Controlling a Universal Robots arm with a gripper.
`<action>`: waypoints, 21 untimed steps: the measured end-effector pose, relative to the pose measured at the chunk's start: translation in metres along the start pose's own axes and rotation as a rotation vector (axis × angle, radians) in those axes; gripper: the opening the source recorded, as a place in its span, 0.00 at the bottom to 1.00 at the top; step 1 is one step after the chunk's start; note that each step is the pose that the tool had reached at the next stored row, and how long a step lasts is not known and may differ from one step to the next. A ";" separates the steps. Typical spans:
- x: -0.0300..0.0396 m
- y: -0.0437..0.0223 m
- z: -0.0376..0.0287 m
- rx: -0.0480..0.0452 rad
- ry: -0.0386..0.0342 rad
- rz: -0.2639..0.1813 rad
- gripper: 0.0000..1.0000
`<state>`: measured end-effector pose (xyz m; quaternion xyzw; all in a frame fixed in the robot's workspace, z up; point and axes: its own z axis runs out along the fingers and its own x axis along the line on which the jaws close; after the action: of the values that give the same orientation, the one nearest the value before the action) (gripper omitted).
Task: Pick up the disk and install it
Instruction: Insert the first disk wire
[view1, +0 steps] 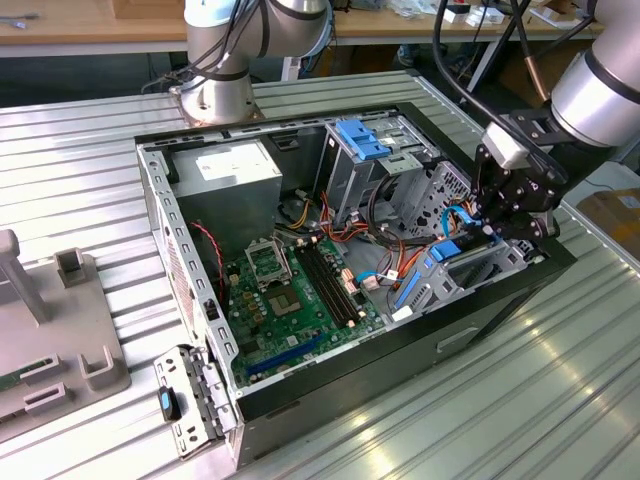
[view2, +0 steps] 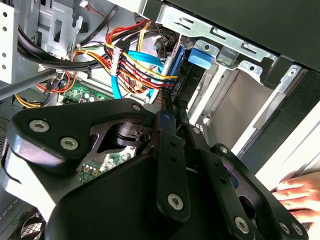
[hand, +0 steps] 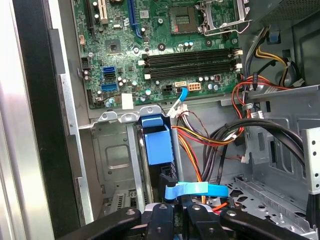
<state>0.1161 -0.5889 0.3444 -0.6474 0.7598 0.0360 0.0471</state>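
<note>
The disk (hand: 157, 142), dark with a bright blue bracket, stands on edge inside the grey drive cage (hand: 115, 160) at the front corner of the open computer case. In the exterior view its blue bracket (view1: 447, 250) shows just below my black gripper (view1: 497, 232), on that view's right. My gripper (hand: 172, 194) sits at the disk's upper end, its fingers close together on the edge. In the second wrist view the fingers (view2: 165, 120) narrow onto the disk's (view2: 178, 70) thin side beside the blue tab.
The green motherboard (view1: 290, 300) covers the case floor, with the power supply (view1: 235, 170) at the back. Red, yellow and black cables (hand: 220, 135) and a light blue flat cable (hand: 195, 190) crowd the cage. A person's hand (view2: 300, 195) rests by the case. A grey fixture (view1: 60, 330) sits on the exterior view's left.
</note>
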 end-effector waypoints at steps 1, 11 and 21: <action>0.0001 0.0000 0.0001 -0.0001 -0.0002 0.000 0.16; -0.0002 0.0000 -0.0033 0.0016 -0.0005 0.000 0.16; -0.0002 0.0000 -0.0032 -0.0014 0.0054 0.000 0.16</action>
<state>0.1160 -0.5891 0.3476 -0.6475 0.7600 0.0348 0.0446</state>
